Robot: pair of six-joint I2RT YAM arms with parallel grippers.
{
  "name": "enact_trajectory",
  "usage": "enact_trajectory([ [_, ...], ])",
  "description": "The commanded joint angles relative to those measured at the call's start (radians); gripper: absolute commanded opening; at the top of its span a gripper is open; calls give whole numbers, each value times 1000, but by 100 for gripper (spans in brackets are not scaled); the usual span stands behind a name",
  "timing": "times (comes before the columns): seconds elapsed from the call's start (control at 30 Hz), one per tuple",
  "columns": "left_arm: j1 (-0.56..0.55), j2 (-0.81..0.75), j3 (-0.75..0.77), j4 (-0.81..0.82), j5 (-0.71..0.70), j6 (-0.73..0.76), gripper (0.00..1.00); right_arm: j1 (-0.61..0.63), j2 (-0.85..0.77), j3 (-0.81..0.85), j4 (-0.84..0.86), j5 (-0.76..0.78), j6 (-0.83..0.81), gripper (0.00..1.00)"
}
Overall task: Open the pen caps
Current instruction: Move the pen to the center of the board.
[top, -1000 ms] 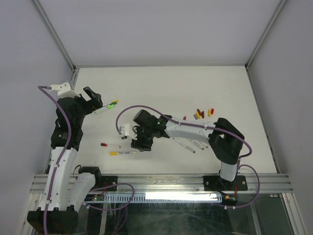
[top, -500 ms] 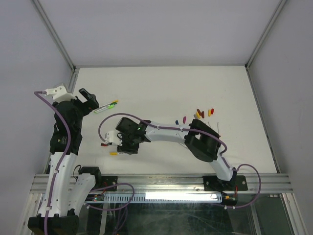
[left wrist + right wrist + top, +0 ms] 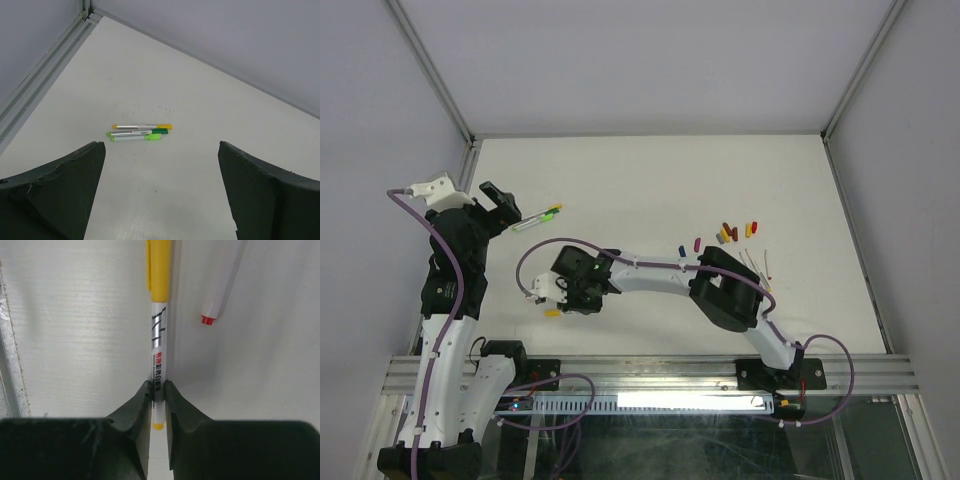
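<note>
As your right jaws clamp the yellow pen (image 3: 159,355), light and likely slick, take its cap (image 3: 159,267) with the empty, wide-open left jaws.

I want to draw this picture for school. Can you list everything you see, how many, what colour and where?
yellow-capped pen: one, white barrel, front left of the table, pinched by the right gripper
red-tipped pen: one, pale barrel, lying beside the yellow-capped pen
pens lying together: three, with yellow, dark green and light green ends, left side of the table
loose caps: about seven, yellow, red, maroon and blue, right side of the table
thin pens: at least two, white, just nearer than the caps, partly hidden by the right arm
table: one, white
left gripper: one, black, open, near the three pens
right gripper: one, black, shut on the yellow-capped pen
</note>
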Motion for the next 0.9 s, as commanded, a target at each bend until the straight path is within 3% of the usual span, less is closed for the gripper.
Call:
enact_trajectory([
  [0.0,13,-13,-7,34,-10,29,99,6,-26,-3,-38,34,-26,12],
  [0.2,14,-13,-7,35,-7,30,99,-2,-127,-132,-43,65,-68,1],
  [0.5,13,-16,-10,39,14,27,99,-130,-317,-407,-75,59,-110,0],
  [0.7,13,-16,-12,42,25,25,99,-247,-393,-502,-129,53,-148,4],
  [0.87,13,-17,-12,41,28,24,99,-257,-368,-477,-164,53,-149,16],
])
